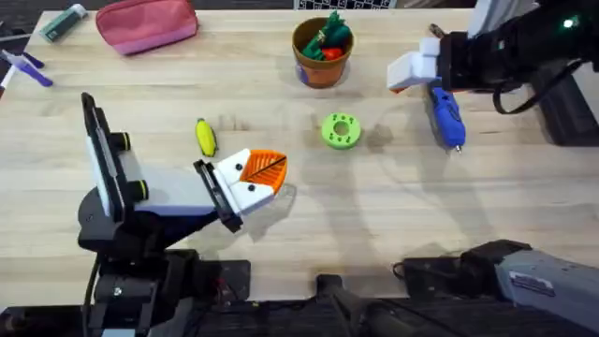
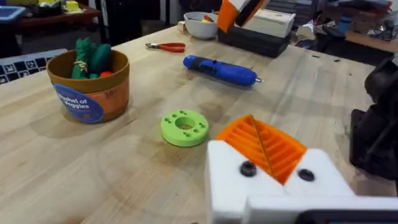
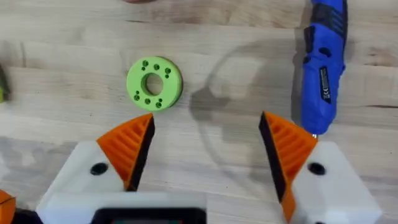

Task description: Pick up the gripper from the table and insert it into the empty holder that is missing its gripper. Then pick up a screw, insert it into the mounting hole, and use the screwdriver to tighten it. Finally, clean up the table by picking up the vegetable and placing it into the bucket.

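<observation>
The yellow vegetable (image 1: 205, 138) lies on the table, just beyond my left gripper (image 1: 267, 168). That gripper is shut, its two orange pads (image 2: 261, 140) pressed together with nothing between them. Beside my right gripper (image 1: 401, 75) lies the blue screwdriver (image 1: 445, 114) (image 2: 219, 69) (image 3: 323, 68). This gripper (image 3: 208, 143) is open, both orange pads showing, and hovers over bare wood. At the back middle stands the bucket (image 1: 322, 67) (image 2: 93, 96), with red and green toy vegetables in it. The loose gripper, the empty holder and the screw are out of view.
A lime-green disc (image 1: 340, 130) (image 2: 185, 128) (image 3: 154, 84) lies between the two grippers. A pink pouch (image 1: 145, 25) and markers (image 1: 64, 22) sit at the back left. Red-handled pliers (image 2: 166, 46) and a white bowl (image 2: 199, 25) are beyond the screwdriver.
</observation>
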Motion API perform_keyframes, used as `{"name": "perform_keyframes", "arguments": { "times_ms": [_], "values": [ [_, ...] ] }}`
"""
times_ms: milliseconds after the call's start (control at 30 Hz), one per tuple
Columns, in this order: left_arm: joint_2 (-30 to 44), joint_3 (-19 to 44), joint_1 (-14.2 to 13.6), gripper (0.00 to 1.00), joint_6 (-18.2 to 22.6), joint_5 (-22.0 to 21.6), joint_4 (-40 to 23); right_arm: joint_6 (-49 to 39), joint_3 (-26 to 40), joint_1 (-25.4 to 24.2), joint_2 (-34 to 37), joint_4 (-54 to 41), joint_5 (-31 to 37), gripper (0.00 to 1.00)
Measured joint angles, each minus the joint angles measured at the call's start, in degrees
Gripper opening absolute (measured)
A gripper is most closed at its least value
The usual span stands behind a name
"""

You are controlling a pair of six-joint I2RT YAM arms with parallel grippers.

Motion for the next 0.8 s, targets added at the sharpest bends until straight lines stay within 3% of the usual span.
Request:
{"name": "perform_keyframes", "arguments": {
  "times_ms": [400, 800],
  "values": [
    [0.00, 0.00, 0.00, 0.014, 0.00, 0.01, 0.00, 0.00, 0.00, -0.64, 0.00, -0.79, 3.92, 0.991],
    [0.00, 0.00, 0.00, 0.014, 0.00, 0.01, 0.00, 0.00, 0.00, -7.11, 3.84, -1.13, 4.33, 0.992]
  ]
}}
